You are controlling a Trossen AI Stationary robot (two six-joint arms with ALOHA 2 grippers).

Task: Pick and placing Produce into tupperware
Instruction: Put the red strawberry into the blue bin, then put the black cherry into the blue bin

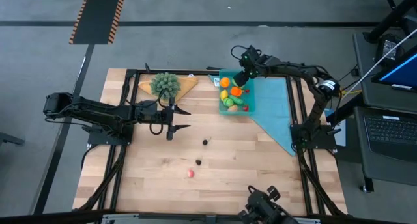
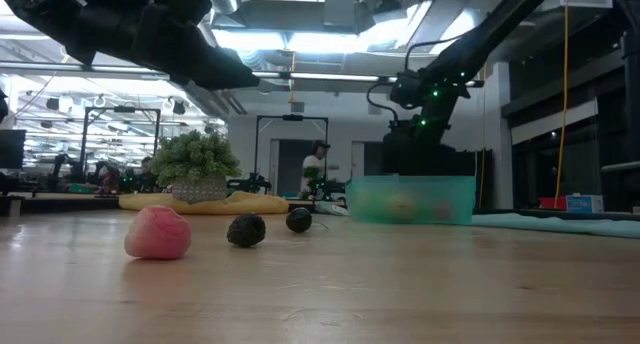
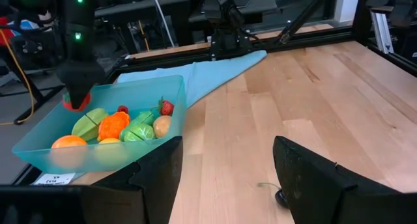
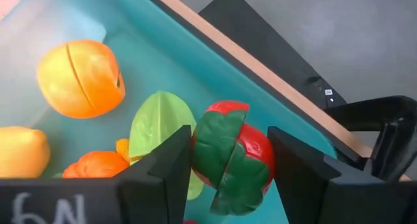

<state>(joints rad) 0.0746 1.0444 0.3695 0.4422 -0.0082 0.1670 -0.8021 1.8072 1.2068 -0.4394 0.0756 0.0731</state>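
Observation:
The teal tupperware (image 1: 251,104) stands at the table's far right on a light-blue cloth and holds several produce pieces, orange, yellow and green (image 3: 114,127). My right gripper (image 1: 240,79) hangs over its far end, shut on a red toy tomato with a green leafy top (image 4: 229,160). Loose on the bare wood lie a pink piece (image 1: 190,174) and two dark pieces (image 1: 206,142) (image 1: 198,162). My left gripper (image 1: 184,118) waits open above the table's middle left, pointing toward the box, nothing between its fingers (image 3: 163,165). My right gripper pinches the tomato between its two fingers, one on each of two opposite sides (image 4: 199,152). The fingers slant down from above. The tomato (image 3: 75,104) hangs clear of the pieces below, over the box's far end, its green top turned toward the wrist.
A bushy green plant on a tan cloth (image 1: 166,84) stands at the far edge, left of the box. The blue cloth (image 1: 277,113) runs toward the right edge. Black frame rails (image 1: 127,107) border the table. Bare wood lies around the loose pieces.

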